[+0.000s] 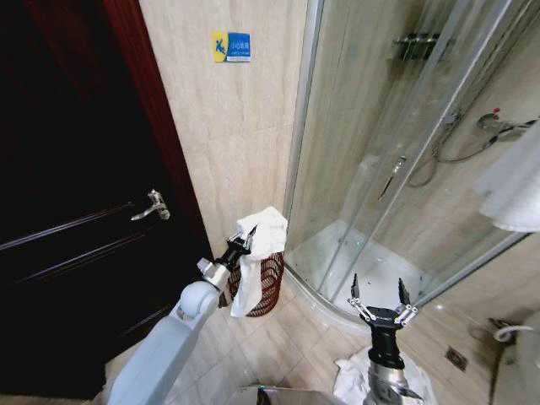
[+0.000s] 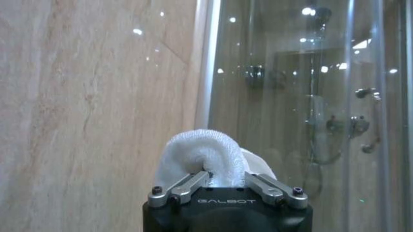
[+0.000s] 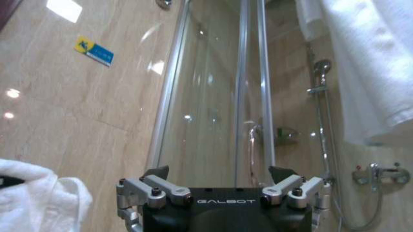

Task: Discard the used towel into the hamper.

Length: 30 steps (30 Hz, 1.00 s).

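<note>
A white towel (image 1: 257, 253) hangs from my left gripper (image 1: 247, 239), which is shut on its upper fold. The cloth drapes down over the front of the hamper (image 1: 270, 285), a dark red-brown wire-mesh basket on the floor by the shower's corner. In the left wrist view the towel (image 2: 203, 157) bunches between the fingers (image 2: 187, 186), close to the tiled wall. My right gripper (image 1: 380, 297) stands open lower right, in front of the shower's curved base, holding nothing. The right wrist view shows its open fingers (image 3: 152, 181) and the held towel (image 3: 32, 200) to one side.
A dark wooden door (image 1: 76, 219) with a metal handle (image 1: 152, 205) fills the left. The glass shower enclosure (image 1: 405, 152) curves on the right. Another white cloth (image 1: 359, 380) lies on the floor near my right arm. A towel (image 1: 515, 181) hangs at far right.
</note>
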Tool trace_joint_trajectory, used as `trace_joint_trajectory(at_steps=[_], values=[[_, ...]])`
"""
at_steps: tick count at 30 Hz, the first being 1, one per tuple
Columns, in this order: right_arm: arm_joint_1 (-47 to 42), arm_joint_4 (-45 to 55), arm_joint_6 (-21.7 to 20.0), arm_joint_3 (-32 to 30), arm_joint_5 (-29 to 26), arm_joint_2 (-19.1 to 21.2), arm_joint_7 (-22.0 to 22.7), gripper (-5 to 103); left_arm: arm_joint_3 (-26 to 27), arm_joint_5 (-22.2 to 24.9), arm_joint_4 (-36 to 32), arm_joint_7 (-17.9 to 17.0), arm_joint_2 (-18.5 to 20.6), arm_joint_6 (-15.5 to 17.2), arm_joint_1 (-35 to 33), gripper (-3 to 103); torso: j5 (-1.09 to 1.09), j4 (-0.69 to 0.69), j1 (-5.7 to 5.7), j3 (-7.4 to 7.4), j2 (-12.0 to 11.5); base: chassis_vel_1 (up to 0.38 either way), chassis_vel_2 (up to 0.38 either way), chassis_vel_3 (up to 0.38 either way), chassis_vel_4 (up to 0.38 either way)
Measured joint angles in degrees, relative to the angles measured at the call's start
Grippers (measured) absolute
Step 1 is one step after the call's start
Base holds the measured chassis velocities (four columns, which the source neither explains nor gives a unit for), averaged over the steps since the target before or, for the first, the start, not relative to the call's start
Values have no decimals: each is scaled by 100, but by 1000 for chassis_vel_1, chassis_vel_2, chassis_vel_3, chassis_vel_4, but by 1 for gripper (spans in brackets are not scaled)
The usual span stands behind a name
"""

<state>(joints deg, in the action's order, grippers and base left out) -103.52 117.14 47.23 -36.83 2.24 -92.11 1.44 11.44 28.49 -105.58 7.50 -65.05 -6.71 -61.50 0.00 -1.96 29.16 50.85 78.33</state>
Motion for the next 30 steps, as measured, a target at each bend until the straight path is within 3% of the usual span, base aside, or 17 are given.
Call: trace_joint_trajectory(at_steps=[6, 12, 14, 17, 25, 30], values=[[5, -88, -2, 45, 40, -1, -68, 100, -208, 59, 334, -93, -53, -2, 323, 6, 0, 0, -9, -2, 1, -16, 29, 30, -11], [26, -178, -3, -37, 63, 22, -40, 100, -794, -109, 1555, -140, -193, -273, 1023, 6, -1, 1, -12, -3, 3, 22, -31, -19, 15], [26, -186, -4, -40, 74, 32, -8, 100, -844, -136, 1689, -141, -216, -308, 1085, 6, 0, 1, -12, -4, 4, 0, 0, 0, 0], [42, -291, -5, -101, 165, 75, 308, 100, -1053, -432, 2576, -108, -427, -656, 1338, 6, 0, 0, -7, -2, 3, 0, 0, 0, 0], [18, -355, -9, -148, 71, 112, 339, 100, -1247, -865, 3682, -79, -698, -1164, 1623, 6, 1, 1, -7, -2, 3, 0, 0, 0, 0], [125, -424, -10, -207, 200, 168, 481, 100, -1324, -1376, 4666, -62, -852, -1780, 1812, 6, 1, 0, -8, -2, 3, 0, 0, 0, 0]])
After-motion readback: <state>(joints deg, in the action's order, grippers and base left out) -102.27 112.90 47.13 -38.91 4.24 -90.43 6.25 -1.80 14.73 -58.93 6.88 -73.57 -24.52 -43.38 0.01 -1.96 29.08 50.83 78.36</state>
